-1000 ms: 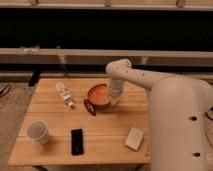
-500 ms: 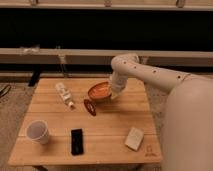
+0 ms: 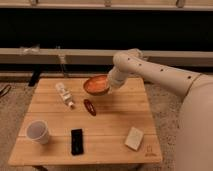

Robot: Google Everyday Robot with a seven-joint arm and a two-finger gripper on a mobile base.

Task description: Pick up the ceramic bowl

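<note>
Hanging tilted above the far middle of the wooden table (image 3: 107,127), the ceramic bowl (image 3: 96,84) shows its bright orange inside toward the camera, with a darker brownish rim around it. No part of it appears to touch the tabletop; light wood shows beneath it. Its right edge meets the gripper (image 3: 111,84), which sits at the end of the white arm (image 3: 150,70). The bowl appears carried there, but the grip itself is hidden behind the bowl and wrist, so I cannot tell how the tool closes on it.

The arm reaches in from the right, its perforated white forearm sloping down from a rounded joint toward the bowl. A large white body shell (image 3: 197,125) fills the right edge of the view.

Just below the bowl, on the table, lies a small dark-red oval object (image 3: 90,107), set at a slant. To the left of it a clear plastic bottle (image 3: 64,94) lies on its side, cap end pointing toward the near right. Near the front left corner stands a white paper cup (image 3: 38,131), upright and open-topped. A flat black rectangular item (image 3: 77,141) lies near the front edge, to the right of the cup. Farther right along the front rests a pale block, like a sponge (image 3: 134,138).

Behind the table runs a long pale ledge (image 3: 60,55) beneath dark windows.
</note>
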